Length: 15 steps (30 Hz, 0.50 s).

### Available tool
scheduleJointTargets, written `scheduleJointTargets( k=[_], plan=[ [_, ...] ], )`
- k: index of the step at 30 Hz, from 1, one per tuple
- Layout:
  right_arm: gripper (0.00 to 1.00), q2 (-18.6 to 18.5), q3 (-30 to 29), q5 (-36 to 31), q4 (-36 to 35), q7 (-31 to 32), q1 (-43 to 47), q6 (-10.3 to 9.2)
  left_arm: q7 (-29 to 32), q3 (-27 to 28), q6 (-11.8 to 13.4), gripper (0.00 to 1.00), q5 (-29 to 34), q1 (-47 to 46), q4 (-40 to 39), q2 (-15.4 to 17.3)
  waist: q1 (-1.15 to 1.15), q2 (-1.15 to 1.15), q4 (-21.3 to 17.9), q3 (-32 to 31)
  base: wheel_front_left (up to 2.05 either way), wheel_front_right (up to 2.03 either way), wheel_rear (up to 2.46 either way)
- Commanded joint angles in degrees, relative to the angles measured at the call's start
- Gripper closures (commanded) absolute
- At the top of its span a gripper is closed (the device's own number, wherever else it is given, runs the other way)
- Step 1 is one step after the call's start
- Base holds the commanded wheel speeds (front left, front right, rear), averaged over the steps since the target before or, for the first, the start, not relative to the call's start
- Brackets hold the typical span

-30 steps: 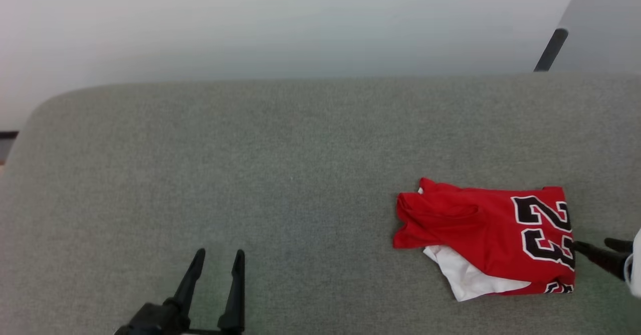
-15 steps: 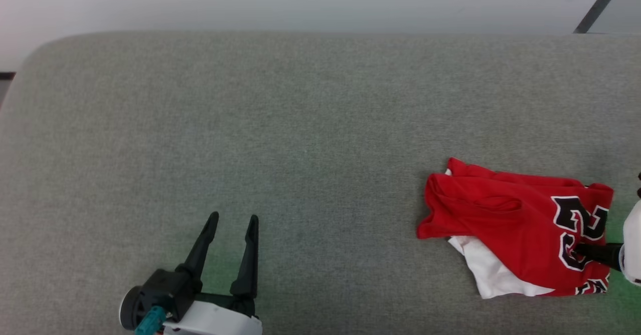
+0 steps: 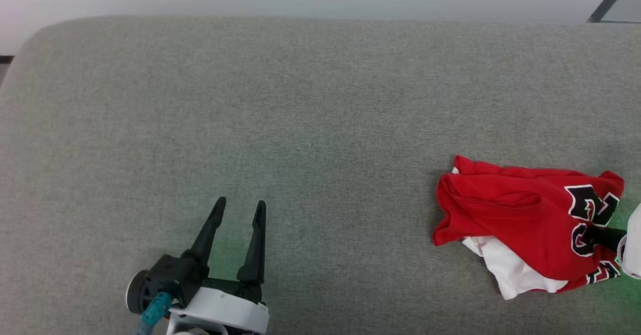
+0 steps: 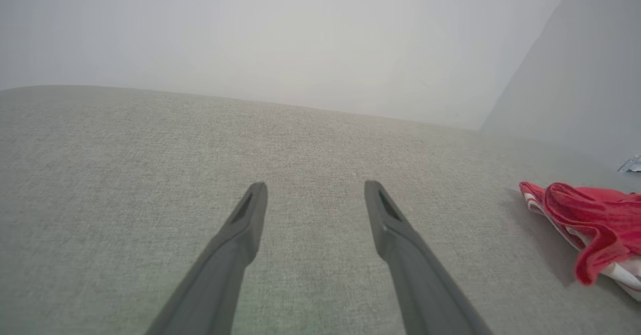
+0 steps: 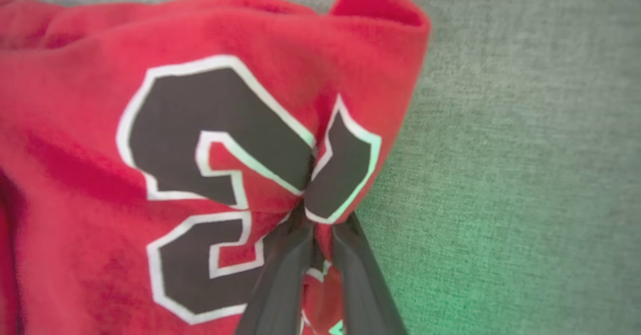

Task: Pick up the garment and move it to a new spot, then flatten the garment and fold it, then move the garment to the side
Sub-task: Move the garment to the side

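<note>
Whereas the right hand (image 5: 320,227) stood spread just beside the garment's (image 3: 511,215) numbered edge a second ago, its fingers have since closed and now pinch a tuck of red cloth right at the black 23. The fabric around the grip has puckered. The digits, which lay flat before, are creased together, and the far corner by the pinch has curled up off the grey surface (image 3: 300,124). The head camera has also dipped and turned, so the garment's shift across that view is not a move of the cloth itself.

I judge that the grasp is made and a carry can begin. A single pinch at one edge will likely let the rest hang and come loose when lifted.

The left hand (image 3: 240,202) is released, fingers wide, low over bare grey surface and well apart from the garment.

The garment lies at the robot's right on the grey surface as a loose folded bundle. It is red on top with a rolled fold along its left end, and a white layer pokes out from under the near edge. Striped trim shows faintly in the left wrist view.
</note>
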Motion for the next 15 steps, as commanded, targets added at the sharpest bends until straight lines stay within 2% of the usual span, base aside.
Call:
scheduleJointTargets(
  k=[1, 15],
  plan=[
    [1.0, 0.7, 1.3, 0.4, -0.1, -2.0, 1.1, -0.11, -0.2, 0.0, -0.3, 0.0, 0.6, -0.6, 0.0, -0.1, 0.0, 0.0, -0.8, -0.3, 0.0, 0.0, 0.0],
    [1.0, -8.2, -4.5, 3.6, -7.3, -14.1, 2.3, -0.09, -0.1, 0.0, -1.1, 0.0, 2.4, -2.7, -0.6, 0.1, 0.0, 0.0, -9.5, 0.6, 0.0, 0.0, 0.0]
  ],
)
